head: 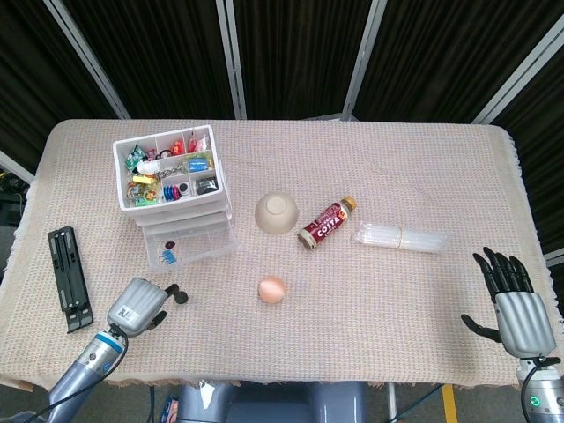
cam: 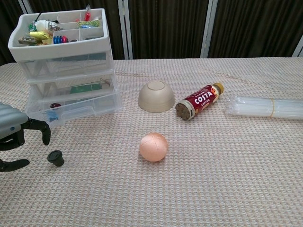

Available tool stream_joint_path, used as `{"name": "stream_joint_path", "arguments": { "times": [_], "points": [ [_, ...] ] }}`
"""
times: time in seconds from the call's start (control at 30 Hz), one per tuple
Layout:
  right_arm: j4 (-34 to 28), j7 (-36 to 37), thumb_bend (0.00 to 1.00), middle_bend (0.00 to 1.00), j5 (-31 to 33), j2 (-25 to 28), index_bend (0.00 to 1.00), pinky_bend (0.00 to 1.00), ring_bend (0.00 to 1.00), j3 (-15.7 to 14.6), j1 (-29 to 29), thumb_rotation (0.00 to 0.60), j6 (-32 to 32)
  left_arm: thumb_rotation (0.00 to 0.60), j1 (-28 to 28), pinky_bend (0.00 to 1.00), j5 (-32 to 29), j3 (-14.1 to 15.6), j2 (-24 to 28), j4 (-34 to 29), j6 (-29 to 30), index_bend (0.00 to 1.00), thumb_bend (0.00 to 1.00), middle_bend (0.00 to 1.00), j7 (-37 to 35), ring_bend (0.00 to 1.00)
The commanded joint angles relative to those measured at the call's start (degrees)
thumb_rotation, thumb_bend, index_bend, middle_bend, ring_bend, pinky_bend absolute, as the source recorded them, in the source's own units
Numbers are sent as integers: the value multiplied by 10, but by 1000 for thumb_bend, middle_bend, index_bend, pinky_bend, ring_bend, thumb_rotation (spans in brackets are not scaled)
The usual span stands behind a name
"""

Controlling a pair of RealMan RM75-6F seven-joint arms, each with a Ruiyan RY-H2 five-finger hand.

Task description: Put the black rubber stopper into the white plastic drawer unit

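Showed a left hand (head: 141, 306) at about seven o'clock in the head view: silver-grey ribbed back shell, small white sticker with dark print on it, black fingers (cam: 39, 128). Joined a blue-banded wrist ring and a smooth grey-blue forearm. Matched by a right hand (head: 514, 304) at about four o'clock: same ribbed silver shell, black segmented fingers (head: 502, 269) and thumb, dark wrist collar, small green light below it.

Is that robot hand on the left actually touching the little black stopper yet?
Apart. In the chest view, bare tablecloth shows between the left hand and the black rubber stopper; its fingers hang beside it, holding nothing.
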Motion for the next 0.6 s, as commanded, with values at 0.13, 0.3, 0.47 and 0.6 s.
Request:
{"name": "stream_joint_path", "arguments": {
  "times": [0.13, 0.3, 0.47, 0.6],
  "points": [
    [-2, 0, 66, 0, 3, 1, 68, 0, 0, 0, 0, 600, -2, 600, -13, 715, -35, -15, -23, 15, -30, 386, 326, 998, 34, 893],
    [-3, 1, 65, 0, 2, 2, 68, 0, 0, 0, 0, 600, -2, 600, -16, 715, -43, -21, -35, 30, -33, 355, 326, 998, 48, 893],
    [-3, 2, 65, 0, 2, 2, 68, 0, 0, 0, 0, 600, -2, 600, -17, 715, -47, -25, -42, 39, -33, 336, 325, 998, 49, 893],
    [-3, 2, 66, 0, 2, 2, 68, 0, 0, 0, 0, 600, -1, 600, -16, 715, -47, -26, -46, 42, -31, 333, 323, 997, 47, 893]
  ]
}}
